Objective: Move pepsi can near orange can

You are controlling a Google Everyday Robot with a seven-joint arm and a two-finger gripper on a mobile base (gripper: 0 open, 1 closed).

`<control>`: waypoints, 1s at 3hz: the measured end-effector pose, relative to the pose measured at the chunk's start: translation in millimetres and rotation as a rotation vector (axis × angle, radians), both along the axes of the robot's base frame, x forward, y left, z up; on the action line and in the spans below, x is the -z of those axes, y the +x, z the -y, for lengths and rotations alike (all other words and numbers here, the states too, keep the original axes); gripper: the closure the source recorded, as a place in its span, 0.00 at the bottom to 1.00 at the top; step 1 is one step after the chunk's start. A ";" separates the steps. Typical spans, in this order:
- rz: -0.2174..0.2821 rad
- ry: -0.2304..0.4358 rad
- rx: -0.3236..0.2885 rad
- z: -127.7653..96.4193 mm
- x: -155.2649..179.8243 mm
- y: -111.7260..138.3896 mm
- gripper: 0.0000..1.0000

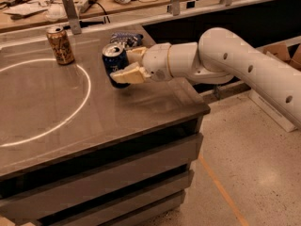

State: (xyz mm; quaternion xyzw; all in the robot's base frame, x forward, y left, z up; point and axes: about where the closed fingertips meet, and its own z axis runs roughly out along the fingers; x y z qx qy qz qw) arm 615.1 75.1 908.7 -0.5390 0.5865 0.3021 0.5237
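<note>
The gripper [122,66] reaches in from the right over the table [141,112]. Its fingers are clamped on either side of the pepsi can [113,60], holding it upright, likely so it travels without tipping. A bag [128,36] lies just behind. The orange can [60,44] stands well apart at the far left, so the carry should head that way.

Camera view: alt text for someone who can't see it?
The white arm's gripper grips the pepsi can over a grey table. The orange can stands upright farther back to the left; a dark snack bag lies behind the gripper.
</note>
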 end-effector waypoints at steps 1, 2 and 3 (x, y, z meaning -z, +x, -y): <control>0.034 -0.032 0.130 6.8 -0.1 54.2 1.00; -0.005 -0.031 0.197 -15.8 12.9 95.2 1.00; -0.020 0.011 0.213 -47.2 15.9 122.1 1.00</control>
